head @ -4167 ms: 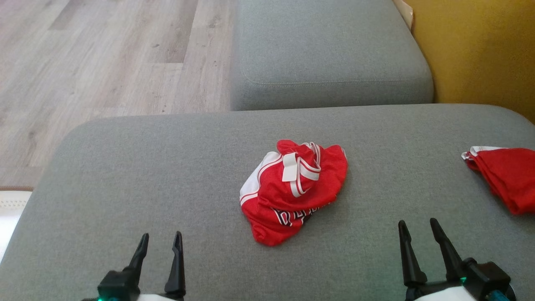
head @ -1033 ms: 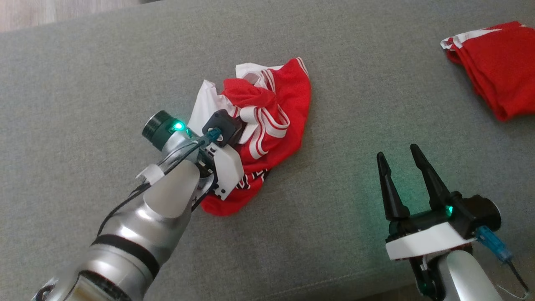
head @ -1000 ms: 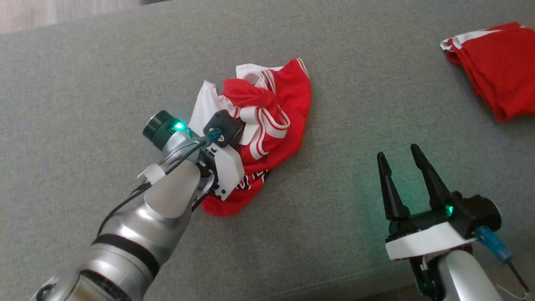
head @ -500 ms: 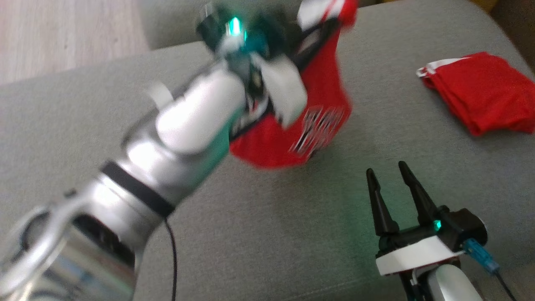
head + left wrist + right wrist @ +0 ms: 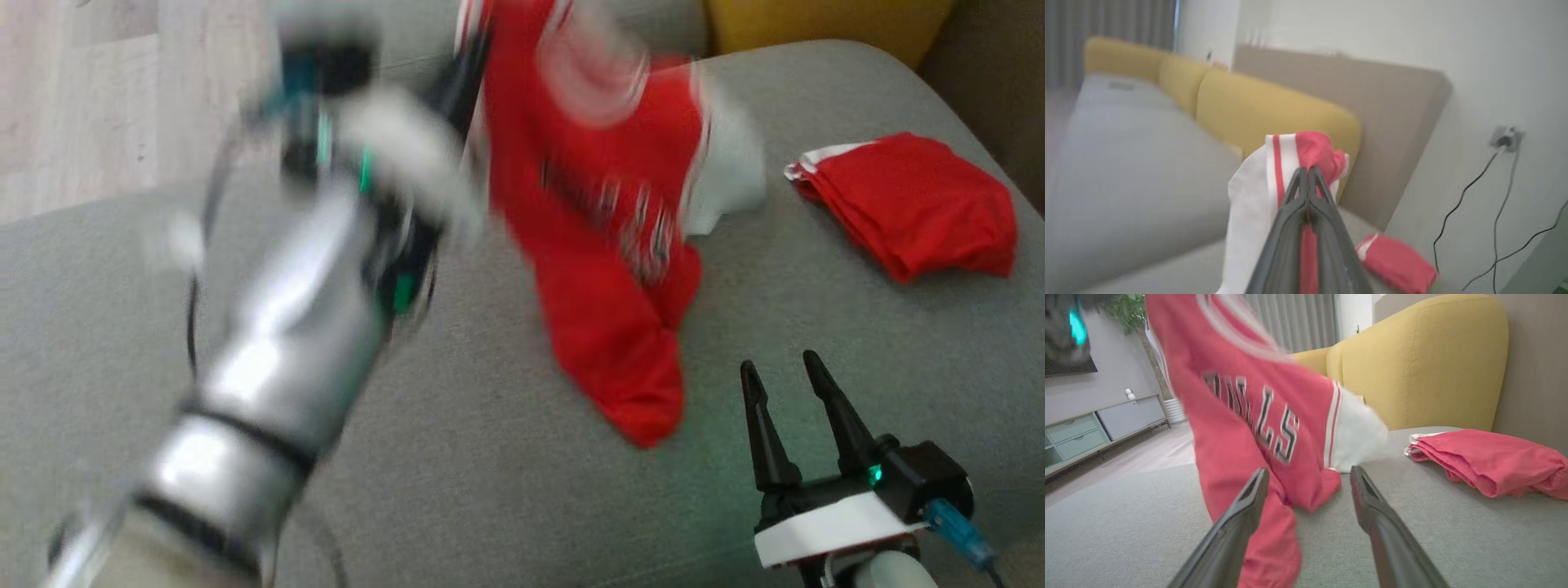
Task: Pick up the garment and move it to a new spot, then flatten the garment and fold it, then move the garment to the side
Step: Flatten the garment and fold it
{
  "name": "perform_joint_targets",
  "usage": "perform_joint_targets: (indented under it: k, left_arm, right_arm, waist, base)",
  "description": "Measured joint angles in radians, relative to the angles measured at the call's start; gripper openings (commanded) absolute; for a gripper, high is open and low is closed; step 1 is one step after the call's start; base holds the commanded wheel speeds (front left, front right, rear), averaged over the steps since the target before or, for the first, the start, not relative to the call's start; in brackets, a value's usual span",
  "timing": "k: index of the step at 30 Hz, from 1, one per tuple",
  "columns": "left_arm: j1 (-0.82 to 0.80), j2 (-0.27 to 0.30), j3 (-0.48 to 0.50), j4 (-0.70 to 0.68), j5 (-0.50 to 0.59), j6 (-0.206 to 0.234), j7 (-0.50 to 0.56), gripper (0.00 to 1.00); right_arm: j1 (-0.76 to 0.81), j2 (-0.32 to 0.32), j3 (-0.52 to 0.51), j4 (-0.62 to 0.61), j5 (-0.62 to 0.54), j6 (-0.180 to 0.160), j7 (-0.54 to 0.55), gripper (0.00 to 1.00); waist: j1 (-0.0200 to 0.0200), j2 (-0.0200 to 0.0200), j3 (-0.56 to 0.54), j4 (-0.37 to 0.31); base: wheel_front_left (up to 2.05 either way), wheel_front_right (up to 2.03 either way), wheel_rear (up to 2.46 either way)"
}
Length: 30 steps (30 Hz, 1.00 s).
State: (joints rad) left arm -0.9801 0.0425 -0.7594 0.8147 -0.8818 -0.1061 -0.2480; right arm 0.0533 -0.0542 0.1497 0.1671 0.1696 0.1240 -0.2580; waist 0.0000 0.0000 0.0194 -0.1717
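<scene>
The garment, a red jersey with white trim and black lettering, hangs stretched out above the grey sofa seat. My left gripper is shut on its red-and-white edge, and the raised left arm is blurred. The jersey's lower end dangles just left of my right gripper, which rests low over the seat, open and with nothing in it. In the right wrist view the garment hangs right in front of the open fingers.
A second red garment lies bunched on the seat at the right. Yellow back cushions stand behind it. Wooden floor lies beyond the sofa's left edge. A wall socket with cables sits behind the sofa.
My left arm has swung up and leftwards with the garment, which has unfurled from a hanging bunch into a long drape. The head view has shifted. The right gripper stays open in place.
</scene>
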Motion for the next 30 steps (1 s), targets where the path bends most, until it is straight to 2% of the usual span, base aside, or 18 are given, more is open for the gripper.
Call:
perform_joint_targets:
  k: [3, 5, 8, 11, 14, 18, 20, 25, 27, 28, 29, 30]
  left_arm:
    - [0.217, 0.049, 0.002, 0.032, -0.001, 0.019, 0.000, 0.00]
    - [0.332, 0.088, 0.036, 0.002, 0.022, 0.044, 0.000, 0.00]
    - [0.474, 0.131, 0.135, -0.108, 0.079, 0.094, 0.000, 0.00]
    - [0.616, 0.143, 0.275, -0.275, 0.158, 0.160, -0.001, 0.00]
    - [0.768, 0.137, 0.422, -0.436, 0.227, 0.223, -0.001, 0.00]
    - [0.953, 0.110, 0.547, -0.594, 0.313, 0.259, -0.002, 0.00]
    - [1.023, 0.085, 0.575, -0.652, 0.356, 0.275, -0.002, 0.00]
    - [1.108, 0.062, 0.597, -0.712, 0.437, 0.277, -0.001, 0.00]
    - [1.127, 0.052, 0.606, -0.726, 0.471, 0.301, -0.001, 0.00]
    - [1.135, 0.047, 0.615, -0.738, 0.485, 0.317, -0.001, 0.21]
    - [1.142, 0.046, 0.621, -0.755, 0.503, 0.335, -0.001, 1.00]
    - [1.146, 0.045, 0.627, -0.777, 0.527, 0.348, -0.002, 1.00]
  right_arm:
    - [0.004, 0.001, -0.004, -0.004, -0.003, 0.000, 0.000, 1.00]
    - [0.004, 0.002, -0.009, -0.008, -0.004, 0.000, 0.000, 1.00]
    - [0.006, 0.004, -0.018, -0.012, -0.004, 0.000, 0.000, 1.00]
    - [0.019, 0.005, -0.034, -0.016, -0.012, 0.000, 0.000, 1.00]
    - [0.043, 0.005, -0.046, -0.019, -0.013, 0.000, 0.000, 1.00]
    - [0.062, 0.006, -0.056, -0.021, -0.013, 0.000, 0.000, 1.00]
    - [0.063, 0.006, -0.056, -0.022, -0.013, 0.000, 0.000, 1.00]
    - [0.063, 0.006, -0.056, -0.025, -0.013, 0.000, 0.000, 1.00]
    - [0.063, 0.006, -0.054, -0.025, -0.013, 0.000, 0.000, 1.00]
    - [0.063, 0.006, -0.054, -0.025, -0.013, 0.000, 0.000, 1.00]
    - [0.064, 0.005, -0.054, -0.025, -0.013, 0.000, 0.000, 1.00]
    - [0.065, 0.005, -0.054, -0.025, -0.013, 0.000, 0.000, 1.00]
  waist:
    - [0.0000, 0.0000, -0.001, 0.024]
    - [0.0000, 0.0000, 0.000, 0.037]
    - [0.0000, 0.0000, 0.001, 0.053]
    - [0.0000, 0.0000, -0.002, 0.069]
    - [0.0000, 0.0000, -0.007, 0.086]
    - [0.0000, 0.0000, -0.013, 0.107]
    - [0.0000, 0.0000, -0.017, 0.118]
    - [0.0000, 0.0000, -0.022, 0.139]
    - [0.0000, 0.0000, -0.026, 0.145]
    - [0.0000, 0.0000, -0.028, 0.147]
    - [0.0000, 0.0000, -0.030, 0.149]
    - [0.0000, 0.0000, -0.031, 0.151]
  base:
    - [0.00, 0.00, 0.00]
    - [0.00, 0.00, 0.00]
    - [0.00, 0.00, 0.00]
    - [0.00, 0.00, 0.00]
    - [0.00, 0.00, 0.00]
    - [0.00, 0.00, 0.00]
    - [0.00, 0.00, 0.00]
    - [0.00, 0.00, 0.00]
    - [0.00, 0.00, 0.00]
    - [0.00, 0.00, 0.00]
    - [0.00, 0.00, 0.00]
    - [0.00, 0.00, 0.00]
